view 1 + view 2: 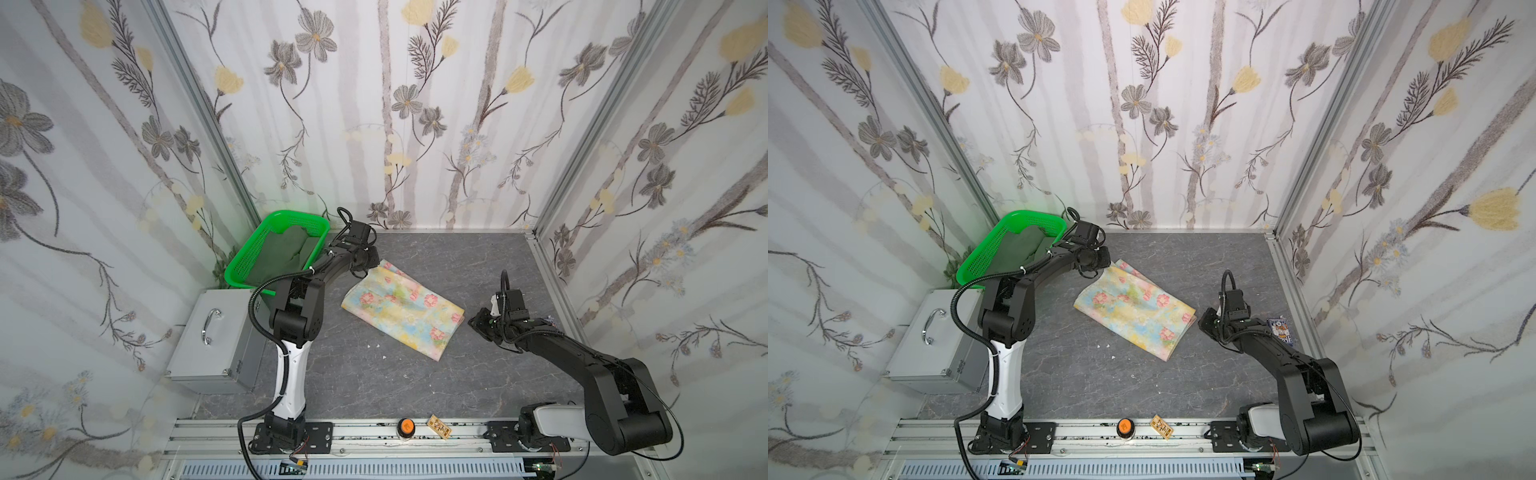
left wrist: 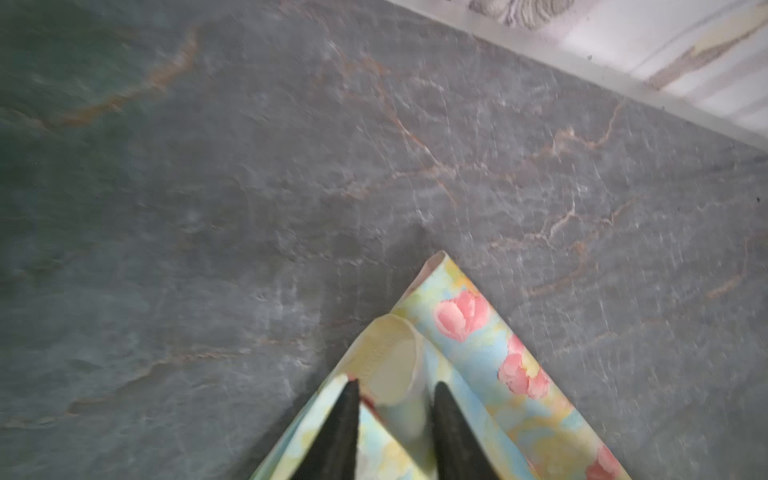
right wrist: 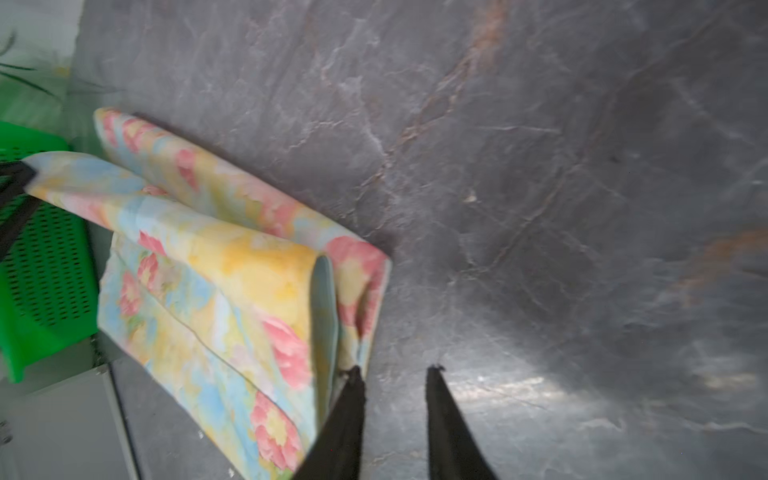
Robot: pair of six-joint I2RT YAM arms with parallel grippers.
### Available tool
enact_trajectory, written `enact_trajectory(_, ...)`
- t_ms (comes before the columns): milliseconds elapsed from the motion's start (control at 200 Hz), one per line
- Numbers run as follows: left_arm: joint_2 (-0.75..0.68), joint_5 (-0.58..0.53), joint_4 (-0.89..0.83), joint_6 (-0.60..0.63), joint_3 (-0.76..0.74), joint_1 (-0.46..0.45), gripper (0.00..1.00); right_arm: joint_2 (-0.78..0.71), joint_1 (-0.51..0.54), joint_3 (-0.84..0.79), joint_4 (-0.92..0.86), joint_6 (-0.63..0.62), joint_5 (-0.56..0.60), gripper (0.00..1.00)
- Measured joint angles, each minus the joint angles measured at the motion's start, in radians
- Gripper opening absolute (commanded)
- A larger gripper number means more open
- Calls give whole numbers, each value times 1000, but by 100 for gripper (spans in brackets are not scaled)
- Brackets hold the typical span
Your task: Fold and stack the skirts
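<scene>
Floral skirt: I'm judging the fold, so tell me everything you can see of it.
The floral skirt is thin, soft cloth, pastel yellow and blue with pink flowers. It lies folded into a layered, roughly rectangular shape, set diagonally on the grey marbled table. Stacked folded edges show at its right corner. The left gripper has its jaws parted astride the far left corner. The right gripper stands open just beside the right corner; I cannot tell whether it touches.

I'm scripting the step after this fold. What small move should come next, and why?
Probably lift the left gripper straight up off the floral skirt. It lies folded on the table; that gripper and the right gripper stand open, holding nothing; the olive skirt lies in the green basket beside the left arm.
</scene>
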Motion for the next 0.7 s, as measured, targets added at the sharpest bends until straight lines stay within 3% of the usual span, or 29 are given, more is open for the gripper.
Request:
enact_trajectory(165,-47,-56,36,0,-8,14,89,-79,1,8,-26,-19,42,52)
enact_trajectory(270,-95,-57,61,4,-29,17,88,-143,1,8,-34,-35,60,45)
enact_trajectory(430,-113,-33,77,3,-69,16,75,-172,10,23,-26,-55,60,7)
enact_trajectory(480,-106,-23,76,3,-73,12,73,-157,11,37,-22,-64,59,0)
enact_trajectory(560,-83,9,88,-3,-71,1,66,-102,19,66,-6,-70,59,0)
enact_trajectory(699,-22,48,97,-16,-36,-14,66,14,64,114,30,-82,55,0)
